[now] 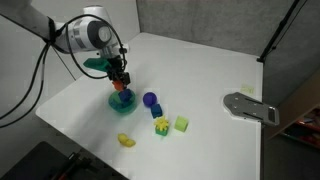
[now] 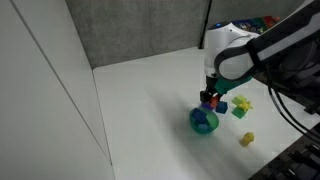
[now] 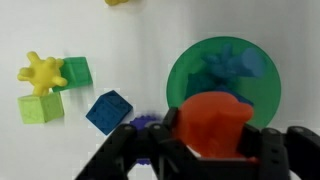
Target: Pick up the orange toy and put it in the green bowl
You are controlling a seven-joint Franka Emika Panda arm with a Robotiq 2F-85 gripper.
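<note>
Tool (image 3: 212, 142) pinches the orange toy (image 3: 212, 118), hiding part of the green bowl (image 3: 183, 72).

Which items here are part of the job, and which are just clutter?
Job:
- orange toy, gripped by the gripper
- green bowl, just below it

Clutter:
- purple toy
- blue cube
- yellow star toy
- green cube
- light-green cube
- yellow elongated toy
- grey flat object
</note>
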